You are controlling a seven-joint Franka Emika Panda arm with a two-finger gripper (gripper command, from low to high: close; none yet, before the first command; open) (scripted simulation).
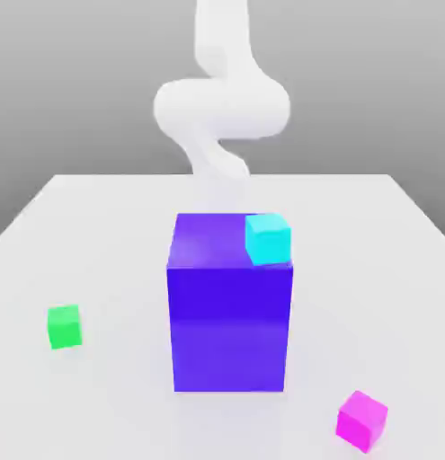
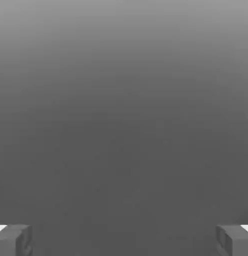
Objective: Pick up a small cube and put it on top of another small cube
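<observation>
Firstly, one small pink cube (image 1: 361, 421), plain-sided, on the table (image 1: 109, 234), in the near part of the exterior view and toward its right; turned so that an edge faces the camera, and apart from the big block.

Item: one big block (image 1: 230, 328), blue-purple, upright on the table in the middle of the exterior view, one broad face to the camera, its top lighter toward the front and side.

Item: one small cyan cube (image 1: 268, 239), set on the block's top at the near corner on the exterior view's right, slightly turned.

Item: one small green cube (image 1: 65, 326), on the table toward the exterior view's left, well apart from the block and farther from the camera than the pink cube.

Item: one robot arm (image 1: 221, 108), white, at the upper middle of the exterior view, behind the block, its pale lower part blending into the table's colour.

Item: one gripper (image 2: 124, 241), grey in the hand view, its two fingers spread wide, with a plain grey expanse between and beyond them.
</observation>
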